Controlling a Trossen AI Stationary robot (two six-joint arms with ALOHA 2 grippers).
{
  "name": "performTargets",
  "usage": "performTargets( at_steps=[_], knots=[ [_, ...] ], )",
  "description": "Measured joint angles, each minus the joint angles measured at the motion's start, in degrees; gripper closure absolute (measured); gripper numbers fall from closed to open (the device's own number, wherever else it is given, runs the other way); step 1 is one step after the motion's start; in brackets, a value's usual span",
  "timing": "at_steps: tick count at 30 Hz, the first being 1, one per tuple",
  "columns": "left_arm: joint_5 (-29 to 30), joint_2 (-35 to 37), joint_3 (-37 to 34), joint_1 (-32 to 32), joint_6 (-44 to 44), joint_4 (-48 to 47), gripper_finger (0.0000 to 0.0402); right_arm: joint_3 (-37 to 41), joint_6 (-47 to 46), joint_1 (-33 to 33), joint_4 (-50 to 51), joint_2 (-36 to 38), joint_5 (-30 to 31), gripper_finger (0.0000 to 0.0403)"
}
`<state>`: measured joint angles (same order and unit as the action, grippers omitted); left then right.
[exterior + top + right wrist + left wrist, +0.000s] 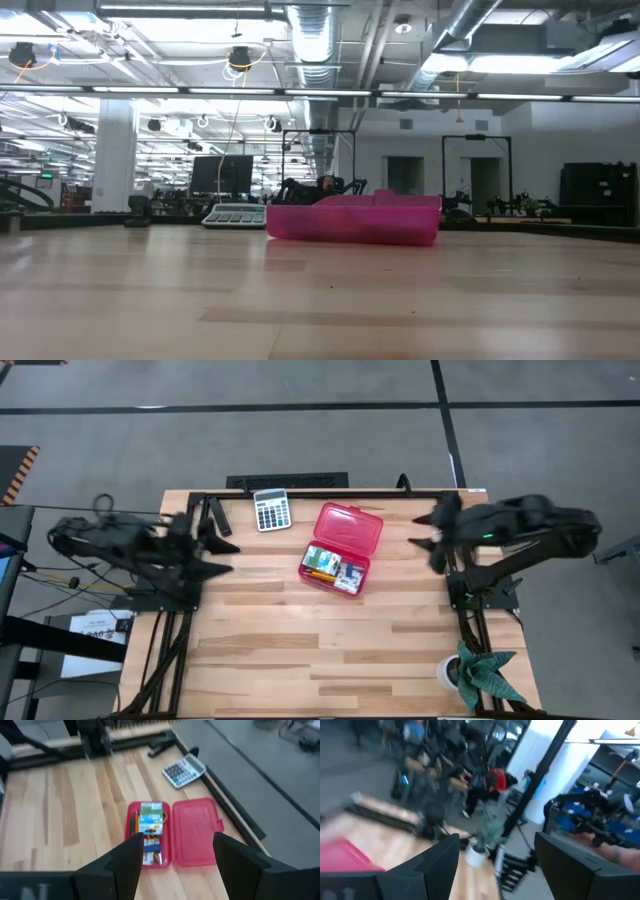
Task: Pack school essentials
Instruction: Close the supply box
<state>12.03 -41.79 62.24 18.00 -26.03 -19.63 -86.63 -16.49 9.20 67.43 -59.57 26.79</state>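
The red translucent case (340,548) lies open on the table's far middle, its lid (195,830) flat beside the tray. The school essentials (332,569) lie inside the tray: a green-blue carton (151,822), orange and yellow pencils (134,827) and other small items. My left gripper (222,557) is raised at the table's left edge, open and holding nothing, well apart from the case. My right gripper (426,532) is raised at the right edge, open with nothing between its fingers, and looks down on the case (170,835).
A grey-white calculator (271,510) lies at the far edge, left of the case. A small potted plant (478,674) stands at the near right corner. Bare wooden tabletop (300,650) stretches from the case to the near edge.
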Motion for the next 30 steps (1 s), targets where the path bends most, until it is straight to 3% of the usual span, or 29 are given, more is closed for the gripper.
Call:
performTargets(
  at_steps=[6, 10, 14, 18, 22, 25, 30],
  knots=[
    [0.3, 8.1, -0.6, 0.0, 7.6, -1.8, 0.0150, 2.3, -1.1, 1.9, -1.0, 10.3, 0.6, 0.0158],
    [1.3, 14.8, -4.9, 0.0, 9.1, -1.2, 0.0150, 12.7, -4.8, 3.7, -6.0, 22.5, 1.8, 0.0158],
    [2.1, 21.6, -13.6, 0.0, 5.9, -0.6, 0.0150, 27.6, -6.0, 5.2, -16.2, 35.2, 2.1, 0.0159],
    [1.6, 28.6, -24.2, 0.0, 5.2, 6.2, 0.0150, 41.4, -5.9, 6.2, -25.3, 45.6, 1.1, 0.0159],
    [-1.5, 35.9, -34.6, 0.0, 4.1, 12.2, 0.0150, 52.2, -2.8, 7.6, -35.2, 53.7, -3.5, 0.0159],
    [-2.4, 41.5, -41.7, 0.0, 2.1, 16.2, 0.0150, 57.9, -1.5, 8.5, -41.6, 58.6, -4.3, 0.0159],
    [-2.1, 40.6, -47.1, 0.0, -0.7, 21.5, 0.0150, 62.7, -2.1, 9.3, -47.7, 58.5, -4.4, 0.0159]
  ],
)
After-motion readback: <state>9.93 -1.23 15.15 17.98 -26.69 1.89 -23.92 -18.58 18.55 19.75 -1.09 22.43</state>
